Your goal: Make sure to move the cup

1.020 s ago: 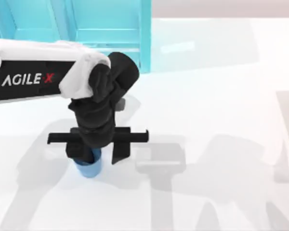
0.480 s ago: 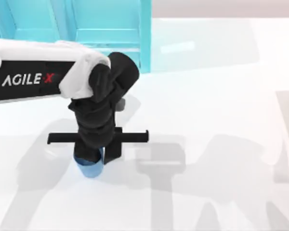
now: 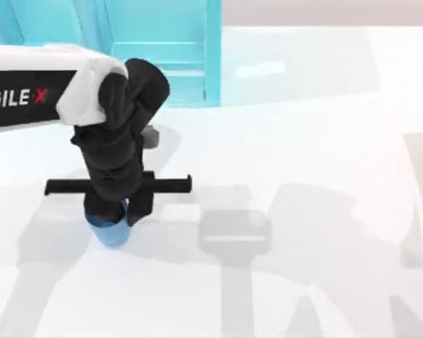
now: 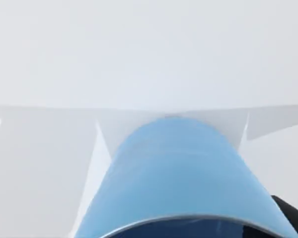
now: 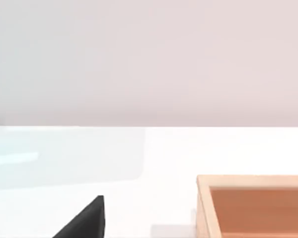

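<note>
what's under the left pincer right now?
The blue cup, its lower part showing below the left pincer. Part of its rim and the table beneath are covered by the pincer.

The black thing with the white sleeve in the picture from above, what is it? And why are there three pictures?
That is a robot arm, the left arm of a pair. At its end sits a gripper, a hand with two fingers. The left gripper reaches down over a small blue cup near the left side of the white table, and its fingers look closed on the cup.

The three pictures come from three cameras. One hangs above the table and looks down. One rides on the left arm's wrist, so there the cup looks huge, because it is right in front of the lens. One rides on the right arm's wrist and shows a wooden box on the table.

Behind the arm stands a light-blue shelf.
</note>
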`<action>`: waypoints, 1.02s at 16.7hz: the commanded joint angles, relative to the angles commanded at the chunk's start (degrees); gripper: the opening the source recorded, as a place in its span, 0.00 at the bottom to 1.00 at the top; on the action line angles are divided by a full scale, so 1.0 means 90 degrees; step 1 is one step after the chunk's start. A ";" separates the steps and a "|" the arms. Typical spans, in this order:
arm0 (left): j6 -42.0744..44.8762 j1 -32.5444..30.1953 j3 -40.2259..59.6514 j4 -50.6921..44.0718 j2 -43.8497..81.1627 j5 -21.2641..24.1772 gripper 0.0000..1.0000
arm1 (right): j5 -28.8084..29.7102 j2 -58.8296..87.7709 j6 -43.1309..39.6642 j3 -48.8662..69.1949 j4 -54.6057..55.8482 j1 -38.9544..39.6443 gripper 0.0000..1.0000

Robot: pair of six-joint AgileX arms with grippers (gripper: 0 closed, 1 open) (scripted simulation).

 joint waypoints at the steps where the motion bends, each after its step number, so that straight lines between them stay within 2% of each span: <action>1: 0.0305 0.0340 0.0036 -0.0063 -0.0035 0.0013 0.00 | 0.0000 0.0000 0.0000 0.0000 0.0000 0.0000 1.00; 9: 0.3273 0.3690 0.0121 -0.0835 -0.0549 0.0005 0.00 | 0.0000 0.0000 0.0000 0.0000 0.0000 0.0000 1.00; 13: 0.4409 0.4619 0.0084 -0.1175 -0.0915 -0.0044 0.00 | 0.0000 0.0000 0.0000 0.0000 0.0000 0.0000 1.00; 17: 0.5002 0.5046 0.0044 -0.1340 -0.1221 -0.0059 0.00 | 0.0000 0.0000 0.0000 0.0000 0.0000 0.0000 1.00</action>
